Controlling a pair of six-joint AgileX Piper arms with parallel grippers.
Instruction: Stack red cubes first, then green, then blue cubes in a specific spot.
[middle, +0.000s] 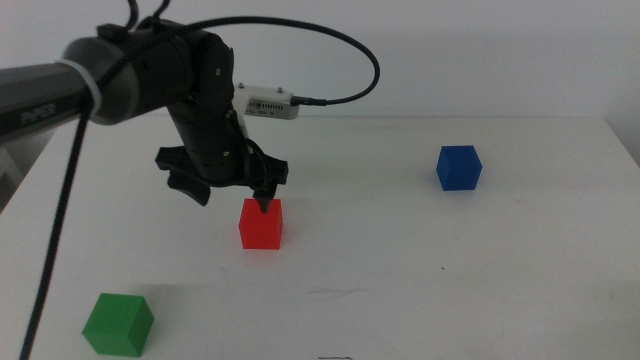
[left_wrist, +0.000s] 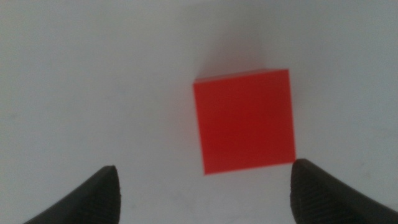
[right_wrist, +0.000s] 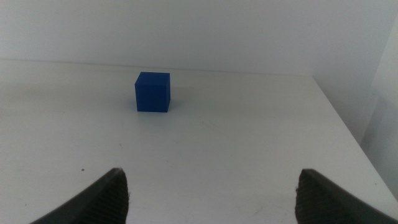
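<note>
The red cube sits on the white table near the middle; in the left wrist view it lies just beyond the jaws, closer to one jaw than the other. My left gripper hovers just above and slightly behind it, pointing down, jaws open and empty. The green cube is at the front left. The blue cube is at the back right and shows in the right wrist view. My right gripper is open, empty and out of the middle view.
The left arm's black cable hangs down at the left side. A white connector sticks out behind the left wrist. The table's back edge meets a white wall.
</note>
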